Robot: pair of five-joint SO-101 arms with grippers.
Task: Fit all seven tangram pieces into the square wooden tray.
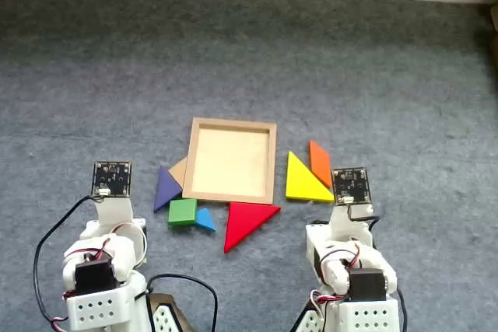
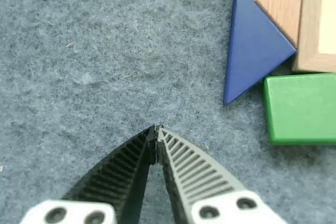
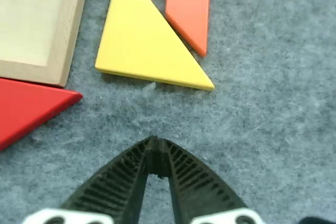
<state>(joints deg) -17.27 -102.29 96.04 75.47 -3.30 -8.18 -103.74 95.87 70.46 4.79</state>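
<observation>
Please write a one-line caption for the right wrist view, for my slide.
Shut right gripper over the grey mat, facing the yellow triangle, orange parallelogram and tray corner.

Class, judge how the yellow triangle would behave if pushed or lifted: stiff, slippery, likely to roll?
The yellow triangle looks flat and sharp-edged, so probably stiff and unable to roll. Lying flush on the grey mat, its low edge may be hard to pinch; pushed, it would likely slide.
</observation>
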